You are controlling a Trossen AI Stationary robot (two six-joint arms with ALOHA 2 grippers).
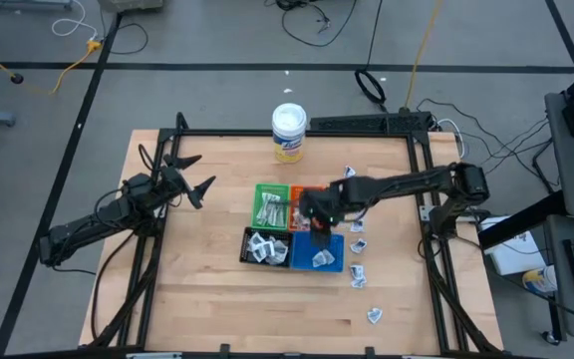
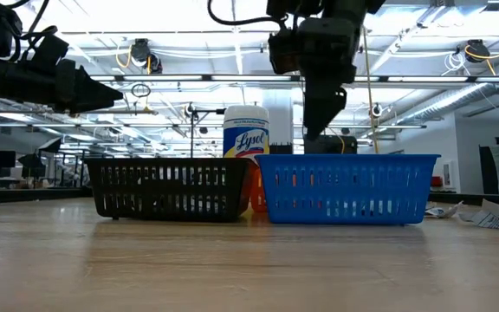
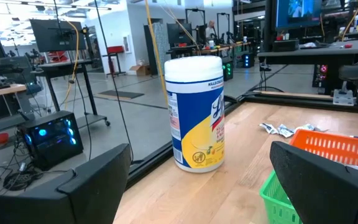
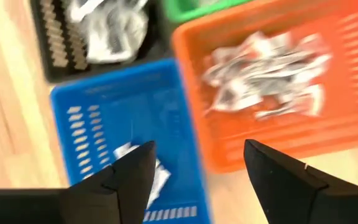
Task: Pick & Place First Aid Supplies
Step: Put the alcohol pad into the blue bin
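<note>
Four small trays stand together mid-table: green (image 1: 268, 206), orange (image 4: 272, 81), black (image 1: 263, 246) and blue (image 1: 319, 253). First aid packets lie in the orange tray (image 4: 263, 65), the black tray (image 4: 107, 25) and the green tray; one pale packet (image 4: 143, 169) lies in the blue tray. More packets (image 1: 358, 245) lie loose on the wood right of the trays. My right gripper (image 4: 197, 149) hangs open above the blue and orange trays, pointing steeply down, with nothing between its fingers. My left gripper (image 1: 193, 180) waits open at the table's left, held level.
A white-lidded, yellow-labelled wipes tub (image 1: 289, 133) stands at the table's far edge, behind the trays. A black metal frame (image 1: 422, 189) borders the table. Bare wood lies toward the near edge and the left.
</note>
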